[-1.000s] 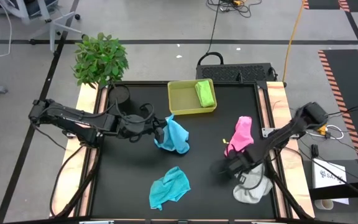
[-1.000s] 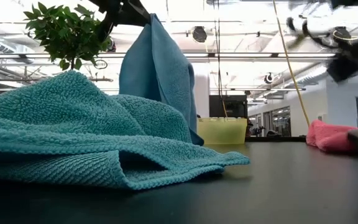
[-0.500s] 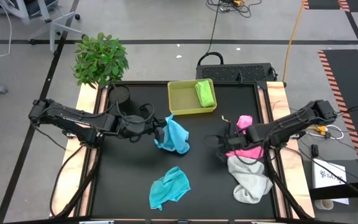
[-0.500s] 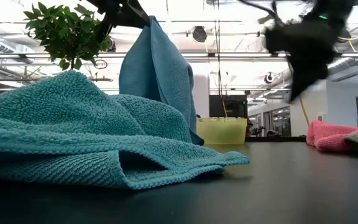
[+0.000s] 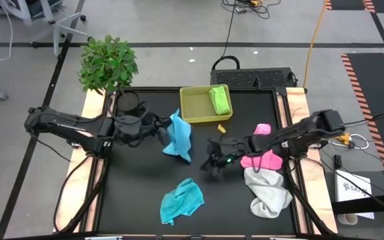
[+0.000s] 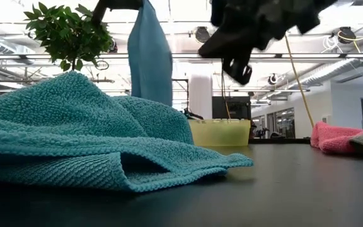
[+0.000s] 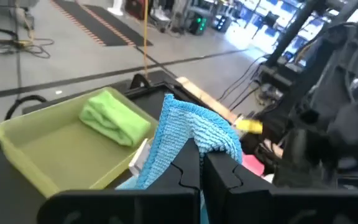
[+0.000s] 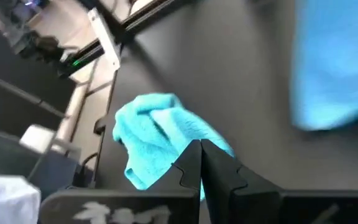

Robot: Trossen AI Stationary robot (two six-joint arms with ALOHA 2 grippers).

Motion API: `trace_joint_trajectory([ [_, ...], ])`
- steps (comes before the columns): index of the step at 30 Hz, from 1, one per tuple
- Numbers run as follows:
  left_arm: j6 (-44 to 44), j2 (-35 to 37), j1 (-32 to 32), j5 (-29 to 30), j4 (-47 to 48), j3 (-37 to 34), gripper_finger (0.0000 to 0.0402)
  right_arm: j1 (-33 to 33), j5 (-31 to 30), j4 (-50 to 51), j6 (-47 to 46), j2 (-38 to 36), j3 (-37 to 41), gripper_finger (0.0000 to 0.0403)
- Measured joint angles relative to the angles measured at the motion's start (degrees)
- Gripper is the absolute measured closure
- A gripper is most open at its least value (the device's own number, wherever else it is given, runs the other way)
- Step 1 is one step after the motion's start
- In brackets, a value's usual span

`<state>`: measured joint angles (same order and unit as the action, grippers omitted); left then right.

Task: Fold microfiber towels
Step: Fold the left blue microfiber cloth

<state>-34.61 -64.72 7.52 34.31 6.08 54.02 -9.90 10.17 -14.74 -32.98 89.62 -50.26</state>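
Observation:
My left gripper [image 5: 163, 133] is shut on the light blue towel [image 5: 179, 139], which hangs left of the table's middle and shows as a tall strip in the low view [image 6: 150, 57]. My right gripper [image 5: 212, 165] is shut on nothing and hovers over the table's middle, above and right of the teal towel [image 5: 182, 200], which lies crumpled on the table near the front edge. The pink towel [image 5: 262, 159] and the white towel [image 5: 269, 195] lie at the right. A lime green towel [image 5: 220, 100] lies folded in the tray [image 5: 192, 110]. My left gripper pinches a bunched upper part of the light blue towel [image 7: 188, 146] between its two fingers [image 7: 219, 177]. The fingers come nearly level from the table's left. The cloth hangs down below them in folds; the teal towel hides its lower end in the low view.
A potted plant [image 5: 107, 63] stands at the far left corner, with a dark round cup [image 5: 129, 101] beside it. Wooden rails [image 5: 297, 113] run along the table's left and right sides. Bare black tabletop [image 5: 139, 180] lies at the front left.
My right gripper has swept from over the white towel at the right toward the table's middle, still pointing down, and has stayed shut. My left gripper has risen and drawn back toward the left, so the light blue towel hangs narrower and higher.

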Motion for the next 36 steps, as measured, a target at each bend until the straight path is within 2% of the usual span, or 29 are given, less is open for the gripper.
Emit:
trace_joint_trajectory([
  [2, 0.0, 0.4, 0.0, 0.3, 2.2, 0.0, 0.0401, -0.6, 0.7, -3.5, -0.2, 4.6, -0.4, 0.0403],
  [4, -0.5, 0.4, 0.0, 0.3, 3.2, 0.0, 0.0401, -1.5, 1.2, -2.7, 0.6, 9.5, -2.7, 0.0403],
  [9, -1.8, 0.5, 0.0, 0.4, 5.7, 0.0, 0.0401, -4.3, 5.4, 0.0, 5.3, 21.5, -14.4, 0.0403],
  [14, -2.5, 0.5, 0.0, 0.4, 6.3, 0.0, 0.0401, -5.0, 13.9, 1.8, 9.0, 29.6, -23.1, 0.0403],
  [19, -2.9, 0.5, 0.2, 0.3, 7.3, 0.0, 0.0401, -2.5, 15.0, 6.5, 9.8, 30.4, -23.4, 0.0403],
  [24, -4.0, 0.5, 0.2, 0.2, 9.0, 0.0, 0.0401, -1.9, 7.9, 16.8, 9.7, 30.1, -21.3, 0.0403],
  [27, -4.1, 0.5, 0.2, 0.2, 9.2, 0.0, 0.0401, -2.5, 7.0, 21.5, 7.1, 30.1, -19.1, 0.0403],
  [32, -4.2, 0.5, 0.2, 0.2, 10.0, 0.0, 0.0401, -5.1, 7.3, 30.5, 4.2, 26.7, -14.2, 0.0403],
  [36, -4.9, 0.5, 0.2, 0.1, 11.1, 0.0, 0.0401, -7.1, 7.9, 37.1, 0.9, 20.5, -7.9, 0.0403],
])
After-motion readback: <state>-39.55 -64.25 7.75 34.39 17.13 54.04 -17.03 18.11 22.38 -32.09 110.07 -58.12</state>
